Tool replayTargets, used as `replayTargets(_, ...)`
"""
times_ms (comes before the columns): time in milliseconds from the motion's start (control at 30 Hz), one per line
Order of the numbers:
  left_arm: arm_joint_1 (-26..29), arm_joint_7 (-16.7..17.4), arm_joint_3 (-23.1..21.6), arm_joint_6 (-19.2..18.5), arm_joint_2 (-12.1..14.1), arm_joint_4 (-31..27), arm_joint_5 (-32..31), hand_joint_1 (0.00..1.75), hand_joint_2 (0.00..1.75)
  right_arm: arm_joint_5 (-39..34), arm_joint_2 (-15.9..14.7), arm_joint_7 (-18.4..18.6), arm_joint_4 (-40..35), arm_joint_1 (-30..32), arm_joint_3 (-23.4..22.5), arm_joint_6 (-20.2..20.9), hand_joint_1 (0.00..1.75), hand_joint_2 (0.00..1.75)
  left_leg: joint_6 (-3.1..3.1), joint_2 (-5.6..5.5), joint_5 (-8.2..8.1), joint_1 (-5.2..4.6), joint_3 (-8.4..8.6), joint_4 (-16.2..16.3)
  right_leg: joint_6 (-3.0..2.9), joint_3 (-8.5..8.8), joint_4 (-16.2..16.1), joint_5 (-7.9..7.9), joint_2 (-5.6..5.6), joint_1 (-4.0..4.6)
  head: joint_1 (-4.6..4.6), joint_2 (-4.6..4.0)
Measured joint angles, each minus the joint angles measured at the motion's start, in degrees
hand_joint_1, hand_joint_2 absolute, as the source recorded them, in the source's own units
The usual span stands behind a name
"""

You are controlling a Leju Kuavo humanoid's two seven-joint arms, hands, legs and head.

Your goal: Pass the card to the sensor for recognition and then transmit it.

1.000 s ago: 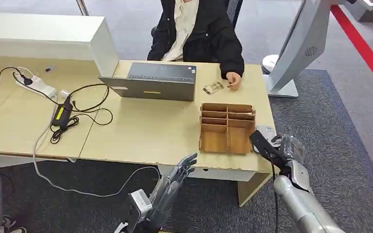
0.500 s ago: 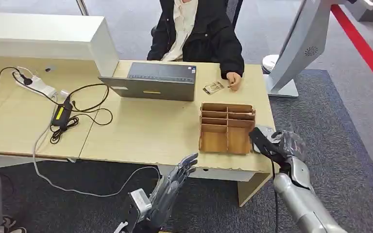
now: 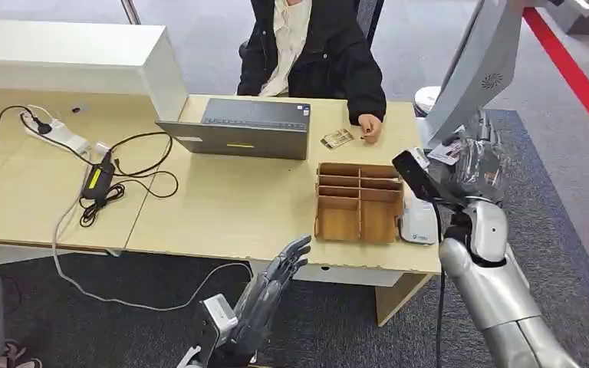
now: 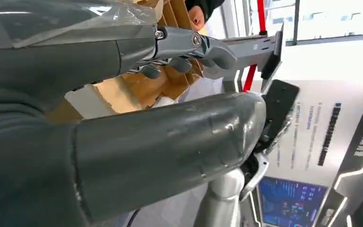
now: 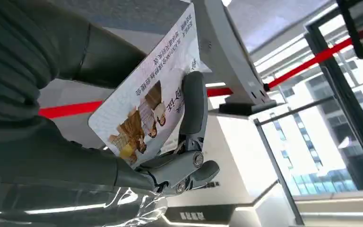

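Note:
My right hand (image 3: 472, 165) is raised above the table's right end and holds a white printed card (image 3: 445, 152). In the right wrist view the card (image 5: 146, 99) is pinched between the thumb and the fingers (image 5: 194, 109), its picture side facing the camera. The white sensor (image 3: 418, 220) lies on the table below the hand, beside the wooden organizer (image 3: 358, 201). My left hand (image 3: 274, 285) hangs in front of the table's near edge with its fingers (image 4: 184, 45) spread and nothing in them.
A person in a black jacket sits across the table, one hand (image 3: 369, 125) resting near a second card (image 3: 337, 139). A grey laptop (image 3: 241, 128) and a power strip (image 3: 57, 134) with cables lie to the left. A white kiosk post (image 3: 472, 73) stands right of the table.
My right hand has lifted from the sensor at the table's near right corner, up and away from me with the card; the sensor now lies uncovered. The left hand has stayed still.

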Motion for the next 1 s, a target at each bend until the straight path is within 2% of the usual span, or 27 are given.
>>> replayTargets(333, -0.4, -0.3, 0.0, -1.5, -0.7, 0.6, 0.2, 0.0, 0.0, 1.5, 1.3, 0.4, -4.2, 0.0, 0.4, 0.9, 1.75, 1.75, 0.0, -0.01, 0.0, 0.0, -0.01, 0.0, 0.0, 0.01, 0.0, 0.0, 0.0, 0.0, 0.02, 0.0)
replayTargets(600, -0.9, -1.2, 0.0, -3.1, -1.2, 1.4, 0.2, 0.0, 0.0, 1.3, 4.0, -2.2, -4.2, -1.5, 1.0, 0.9, 1.75, 1.75, 0.0, -0.01, 0.0, 0.01, -0.01, 0.0, 0.0, 0.0, 0.0, 0.0, 0.0, 0.01, -0.02, 0.0)
replayTargets(767, -2.2, -2.7, -0.2, -4.8, -2.2, 2.6, 1.2, 0.0, 0.0, 2.0, 6.1, -4.3, -1.8, -5.1, 2.2, 3.5, 1.75, 1.75, 0.0, 0.0, 0.01, 0.01, -0.01, 0.0, 0.0, 0.0, 0.0, 0.01, 0.0, 0.01, -0.02, 0.0)
replayTargets(1000, -3.6, -4.1, -0.7, -6.8, -3.9, 4.3, 2.4, 0.0, 0.0, 4.0, 8.3, -4.3, 5.6, -12.0, 4.7, 7.1, 1.75, 1.75, 0.0, 0.0, 0.02, 0.0, -0.03, 0.0, 0.0, 0.0, 0.0, 0.01, 0.0, 0.0, 0.0, 0.0)
